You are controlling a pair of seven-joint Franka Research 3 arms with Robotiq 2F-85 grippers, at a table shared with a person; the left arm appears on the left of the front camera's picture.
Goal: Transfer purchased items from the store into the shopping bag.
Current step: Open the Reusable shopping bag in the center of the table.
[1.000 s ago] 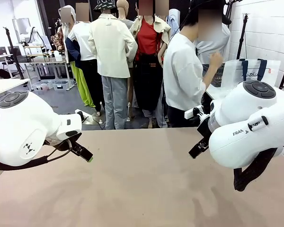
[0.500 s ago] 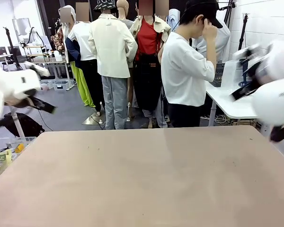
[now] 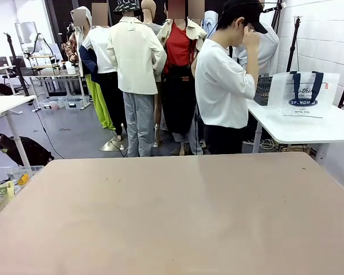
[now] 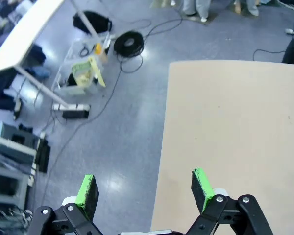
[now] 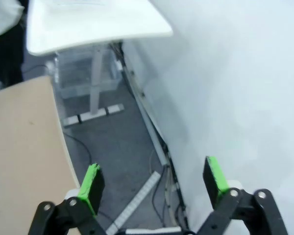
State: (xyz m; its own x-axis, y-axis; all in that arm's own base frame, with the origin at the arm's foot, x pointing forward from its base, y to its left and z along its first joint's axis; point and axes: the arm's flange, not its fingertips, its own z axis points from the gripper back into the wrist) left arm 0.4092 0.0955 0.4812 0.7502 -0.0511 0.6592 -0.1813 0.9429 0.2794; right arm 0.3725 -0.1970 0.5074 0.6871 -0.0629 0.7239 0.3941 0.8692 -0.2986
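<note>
Two grippers, both still in motion off to the sides of the tan table [image 3: 172, 217], and I read that as deliberate: its top is left free for whatever comes to it.

My left gripper [image 4: 144, 188] hangs over the tan table's left edge, one green pad above the grey floor and the other above the tabletop. Its jaws are spread wide with nothing between them and nothing touching them. Down on the floor beside that same edge sits a clear bin [image 4: 85, 73] with a yellow-green packet in it. I cannot tell whether that belongs to the purchase.

My right gripper [image 5: 154, 183] hangs past the tan table's right edge, above the strip of floor between the table and the white wall. It is just as widely spread, and just as empty.

Beyond the tan table's far right corner, the shopping bag [image 3: 303, 93] stands upright on a white side table [image 3: 309, 129] with its blue handles up. I judge it is set that way so goods can go in from above. A dark lattice basket [image 3: 264, 90] sits just beside it, and a person [image 3: 223, 86] stands next to the side table, at the tan table's far edge, one hand raised to the head. I can make out no purchased items on the tan table.
</note>
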